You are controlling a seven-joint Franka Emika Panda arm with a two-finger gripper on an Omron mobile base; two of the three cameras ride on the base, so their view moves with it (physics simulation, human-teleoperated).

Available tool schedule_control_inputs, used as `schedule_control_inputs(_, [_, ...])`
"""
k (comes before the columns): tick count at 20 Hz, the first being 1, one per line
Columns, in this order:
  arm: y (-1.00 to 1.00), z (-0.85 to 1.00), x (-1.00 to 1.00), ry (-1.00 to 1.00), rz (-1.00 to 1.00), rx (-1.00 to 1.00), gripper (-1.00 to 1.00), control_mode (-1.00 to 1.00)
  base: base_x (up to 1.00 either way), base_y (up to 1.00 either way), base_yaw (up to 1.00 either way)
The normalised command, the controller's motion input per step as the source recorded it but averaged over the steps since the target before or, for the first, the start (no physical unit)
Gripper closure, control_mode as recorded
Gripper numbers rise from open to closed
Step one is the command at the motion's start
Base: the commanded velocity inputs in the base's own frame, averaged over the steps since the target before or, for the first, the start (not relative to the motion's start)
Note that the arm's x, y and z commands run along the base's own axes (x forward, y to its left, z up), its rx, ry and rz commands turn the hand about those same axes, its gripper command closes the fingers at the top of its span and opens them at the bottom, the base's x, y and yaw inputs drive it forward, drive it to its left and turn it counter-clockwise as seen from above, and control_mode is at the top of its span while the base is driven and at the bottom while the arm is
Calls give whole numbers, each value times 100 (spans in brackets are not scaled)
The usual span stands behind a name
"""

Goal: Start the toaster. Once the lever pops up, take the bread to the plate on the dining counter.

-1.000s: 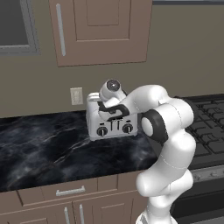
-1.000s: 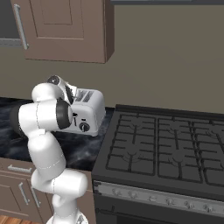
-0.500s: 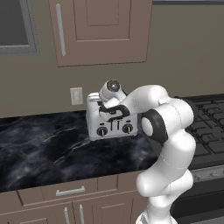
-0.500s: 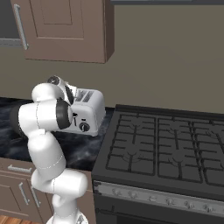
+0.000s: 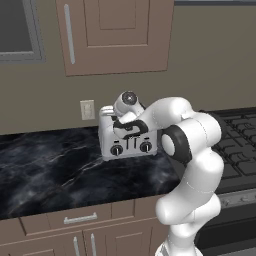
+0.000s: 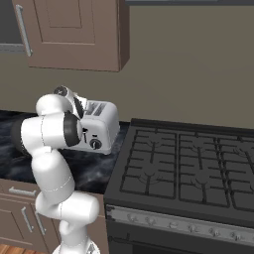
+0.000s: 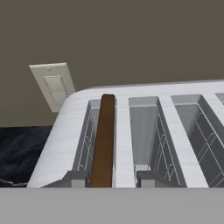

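- Right under the claw (image 7: 108, 179): toaster (image 5: 129, 140), silver-white, on the black counter (image 5: 55, 170).
- Between the two finger tips (image 7: 75, 178): bread (image 7: 104, 140), dark brown, standing up on its edge in the end slot.
- Not held by the claw, jaws open, one tip on each side of the slice; clear gap between the slice and the right tip.
- Beside the slice: three more slots.
- Behind and off to the side: wall plug plate (image 7: 52, 85).
- Next to the toaster: black stove (image 6: 188, 168).
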Motion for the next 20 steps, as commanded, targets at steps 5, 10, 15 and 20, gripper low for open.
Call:
schedule_control_inputs(5, [0,0,0,0,0,0,100,-100,0,0,0])
schedule_control_inputs(10, [0,0,0,0,0,0,100,-100,0,0,0])
schedule_control_inputs(15, [0,0,0,0,0,0,100,-100,0,0,0])
schedule_control_inputs(20, [0,2,0,-2,0,0,100,-100,0,0,0])
